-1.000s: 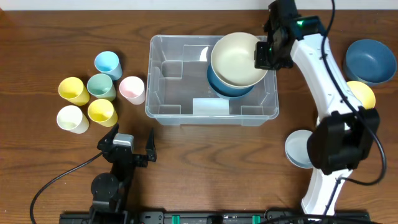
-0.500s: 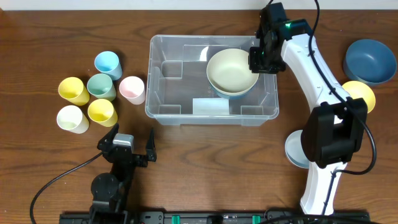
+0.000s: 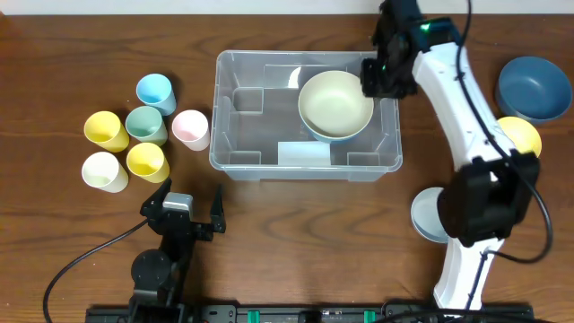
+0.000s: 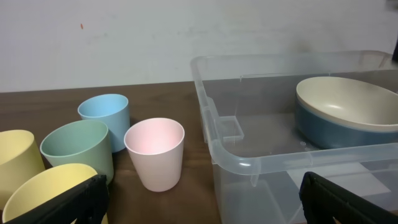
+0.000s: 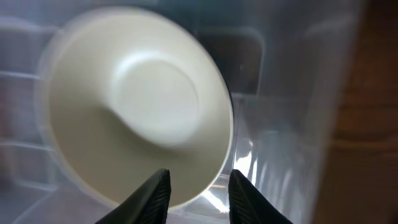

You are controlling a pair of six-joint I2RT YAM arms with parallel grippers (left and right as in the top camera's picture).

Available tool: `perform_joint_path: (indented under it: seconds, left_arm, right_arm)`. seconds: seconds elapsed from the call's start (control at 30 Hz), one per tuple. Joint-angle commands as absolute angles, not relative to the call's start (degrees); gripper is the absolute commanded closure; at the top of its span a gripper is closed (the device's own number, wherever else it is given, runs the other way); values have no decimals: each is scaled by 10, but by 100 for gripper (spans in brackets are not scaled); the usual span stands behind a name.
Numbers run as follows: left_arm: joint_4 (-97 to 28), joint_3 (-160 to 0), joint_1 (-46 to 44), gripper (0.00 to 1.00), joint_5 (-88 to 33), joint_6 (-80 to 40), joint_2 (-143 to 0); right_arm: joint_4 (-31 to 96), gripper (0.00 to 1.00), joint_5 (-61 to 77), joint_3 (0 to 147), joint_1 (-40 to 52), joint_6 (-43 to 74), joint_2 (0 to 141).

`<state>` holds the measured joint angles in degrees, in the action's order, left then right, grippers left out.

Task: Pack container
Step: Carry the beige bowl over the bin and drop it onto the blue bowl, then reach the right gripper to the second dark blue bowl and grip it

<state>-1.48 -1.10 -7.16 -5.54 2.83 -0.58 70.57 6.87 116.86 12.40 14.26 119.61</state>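
- container point(image 3: 256, 126): sits mid-table with its long axis running left-right. Its right half holds the bowl stack and its left half is bare floor.
- cream bowl point(image 3: 334, 104): lies upright inside the container's right half, nested in a blue bowl point(image 4: 329, 134). Its far-right rim lies right under the right claw.
- loose bowls: dark blue bowl point(image 3: 534, 88), yellow bowl point(image 3: 525, 135) and grey bowl point(image 3: 429, 215) all stand on the table to the right of the container, outside it. They are on the right arm's side, well apart from the left arm.
- right gripper point(image 3: 378, 76): hangs over the container's far-right corner, just above the cream bowl's rim. The wrist view shows the fingers point(image 5: 155, 193) part way open with a clear gap. The bowl edge shows past that gap, and nothing looks pinched.
- left gripper point(image 3: 186, 196): raised well above the table at the near-left, fingers spread as wide as they go and holding nothing. It faces the cups and the container's left wall.
- cups: blue cup point(image 3: 154, 91), green cup point(image 3: 145, 125), pink cup point(image 3: 189, 128), two yellow cups point(image 3: 105, 131) and white cup point(image 3: 103, 170) cluster left of the container, all upright. They are nearest the left claw.
- judgement: the bowls to the right are the right arm's reach, so it has to swing right and away from the bin. The cups suit the left arm and the bin's bare left half.
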Motion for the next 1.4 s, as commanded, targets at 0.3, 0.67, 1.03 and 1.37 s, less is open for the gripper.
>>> perform_joint_path:
  seconds: [0.3, 0.67, 1.03, 1.37]
  left_arm:
    - [-36, -2, -68, 2, -60, 30, -2]
    - [-36, -2, -68, 2, -60, 30, -2]
    - [-36, -2, -68, 2, -60, 30, -2]
    - [-36, -2, -68, 2, -60, 30, -2]
  right_arm:
    - [744, 61, -24, 1221, -77, 132, 1109]
    - [701, 54, -24, 1221, -190, 75, 1188]
    - [649, 49, -23, 1221, -221, -32, 1282]
    - [623, 49, -11, 1221, -223, -76, 1342]
